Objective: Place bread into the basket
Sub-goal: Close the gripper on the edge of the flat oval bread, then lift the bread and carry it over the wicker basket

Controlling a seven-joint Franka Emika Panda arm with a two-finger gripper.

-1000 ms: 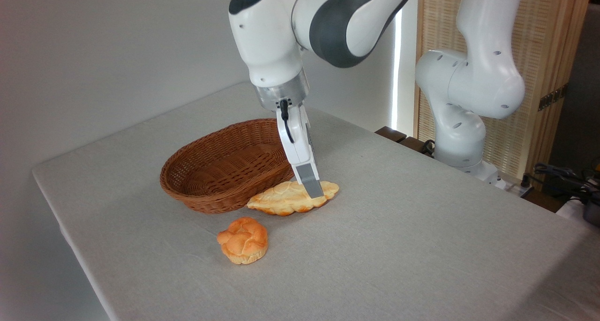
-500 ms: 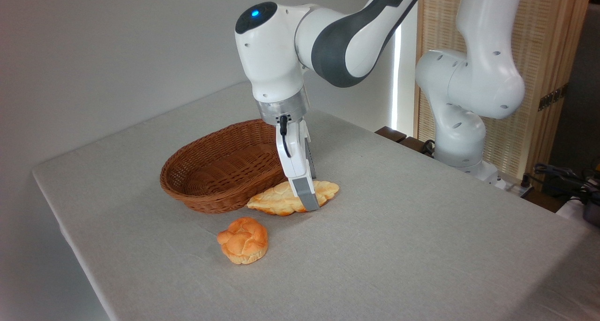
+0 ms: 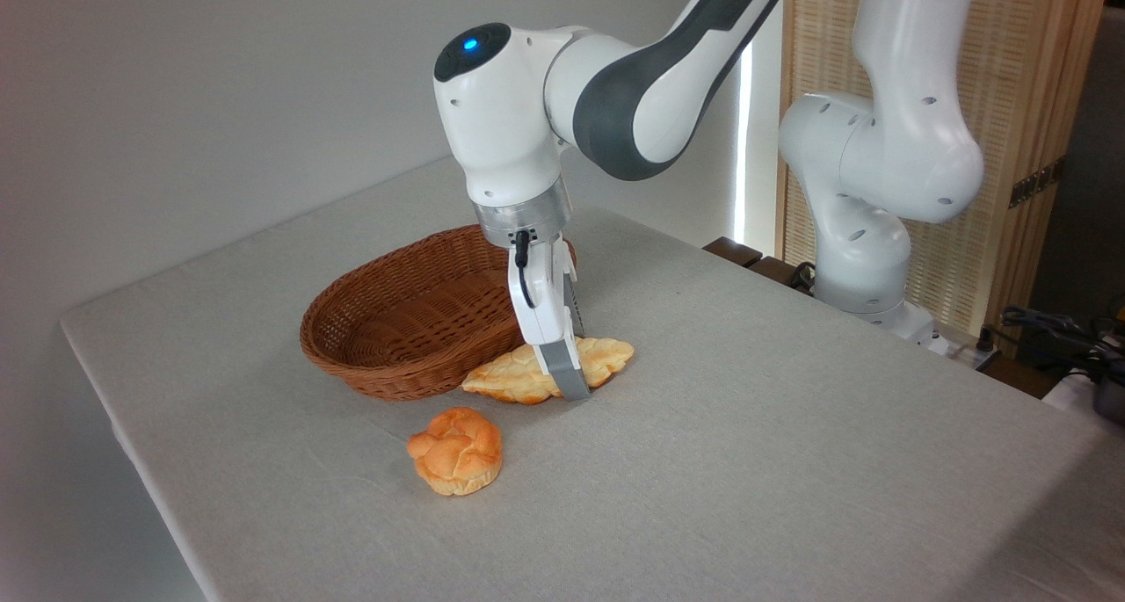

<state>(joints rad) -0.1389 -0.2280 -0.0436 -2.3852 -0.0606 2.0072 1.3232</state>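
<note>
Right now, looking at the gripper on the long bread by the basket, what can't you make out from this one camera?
- Far finger of the gripper: hidden behind the near finger, so open or shut is unclear.
- Middle of the bread: covered by the gripper.
- Right end of the basket: blocked by the arm.
- Underside of the small bun: faces the table.

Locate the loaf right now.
The loaf lies flat on the table mid-frame, against the basket on its right front side, behind the bun, with the claw down over its middle.
</note>
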